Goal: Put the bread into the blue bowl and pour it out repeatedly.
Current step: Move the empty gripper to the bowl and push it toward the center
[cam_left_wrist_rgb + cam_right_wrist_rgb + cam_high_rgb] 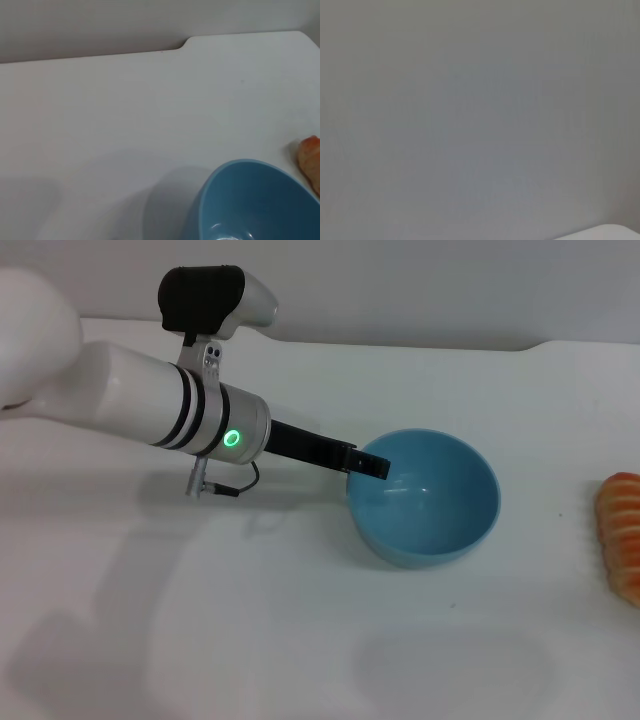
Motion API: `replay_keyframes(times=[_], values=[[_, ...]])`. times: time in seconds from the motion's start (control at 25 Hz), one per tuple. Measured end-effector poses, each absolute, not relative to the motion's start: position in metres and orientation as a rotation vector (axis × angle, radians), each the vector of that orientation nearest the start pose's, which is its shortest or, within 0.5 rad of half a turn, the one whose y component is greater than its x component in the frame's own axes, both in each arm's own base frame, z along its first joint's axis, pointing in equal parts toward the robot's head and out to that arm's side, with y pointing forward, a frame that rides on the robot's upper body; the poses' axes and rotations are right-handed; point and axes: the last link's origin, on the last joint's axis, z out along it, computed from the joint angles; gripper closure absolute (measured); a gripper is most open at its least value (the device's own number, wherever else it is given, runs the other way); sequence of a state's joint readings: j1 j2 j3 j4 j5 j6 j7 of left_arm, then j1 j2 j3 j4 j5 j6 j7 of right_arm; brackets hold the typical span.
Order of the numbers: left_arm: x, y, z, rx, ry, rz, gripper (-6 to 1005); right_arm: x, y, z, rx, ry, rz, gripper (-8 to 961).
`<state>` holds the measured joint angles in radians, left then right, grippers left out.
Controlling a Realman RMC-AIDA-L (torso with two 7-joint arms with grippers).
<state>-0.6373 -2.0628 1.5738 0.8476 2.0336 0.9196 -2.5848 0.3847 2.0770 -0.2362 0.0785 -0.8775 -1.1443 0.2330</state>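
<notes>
One bread [622,536], one blue bowl [430,502], one arm in shot — that's the count on the white table [300,640] in the head view. Bread lies flat at the far right edge of that view, partly cut off by the frame; its long axis runs front-to-back, near end toward the robot, far end toward the wall. Ridged orange-tan surface facing up. It's well apart from the bowl, w/ bare tabletop between them.

Bowl sits upright near the table's middle, mouth up, nothing inside but glossy highlights. Left wrist view catches the same bowl [250,205] from close in, plus just a sliver of the bread [310,162] beyond its rim.

Left gripper [366,463] comes in from the robot's left, arm angled down across the table, dark fingers at the bowl's left rim. Tip seems to straddle the rim, one finger on the inside wall, but can't tell from this angle whether it's actually pinching or just resting there.

Right gripper: not visible anywhere. Right wrist view shows grey wall and only a corner of the table [610,232].
</notes>
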Motion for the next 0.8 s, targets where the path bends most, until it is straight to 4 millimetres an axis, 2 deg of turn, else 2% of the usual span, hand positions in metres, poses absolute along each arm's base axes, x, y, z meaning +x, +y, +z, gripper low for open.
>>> replay_keyframes(times=[0.48, 0.8], values=[[-0.197, 0.381, -0.091, -2.478, -1.306, -0.1, 122, 0.406, 0.284, 0.015, -1.242, 0.836, 0.569, 223], [-0.213, 0.378, -0.101, -2.441, -1.332, -0.049, 123, 0.406, 0.284, 0.016, -1.243, 0.834, 0.568, 226]])
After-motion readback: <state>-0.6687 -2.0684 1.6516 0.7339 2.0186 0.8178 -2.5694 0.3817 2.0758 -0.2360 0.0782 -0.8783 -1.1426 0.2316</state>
